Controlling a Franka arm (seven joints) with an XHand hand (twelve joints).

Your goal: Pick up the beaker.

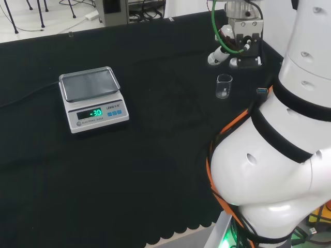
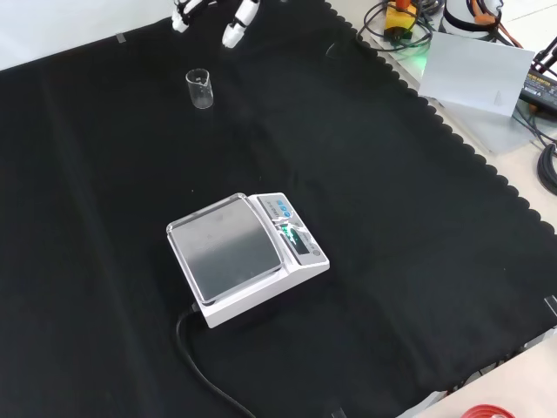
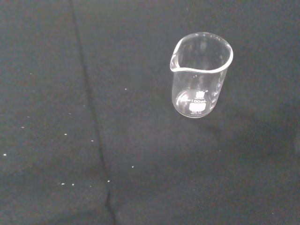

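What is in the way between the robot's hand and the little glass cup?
Nothing that shows. The beaker stands upright and alone on the black cloth, and the hand hangs just beyond it with only bare cloth between them. The scale sits far off to the left in the head view, well out of the path.

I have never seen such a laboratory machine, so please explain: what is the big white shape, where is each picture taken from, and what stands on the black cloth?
The white shape is a robot arm ending in a hand with fingers. One camera looks over the arm from behind, one looks down from the front, one sits at the wrist. On the black cloth stand an upright clear glass beaker, apparently empty, and an electronic scale with a metal pan. The hand hovers near the beaker and holds nothing; its fingers look relaxed.
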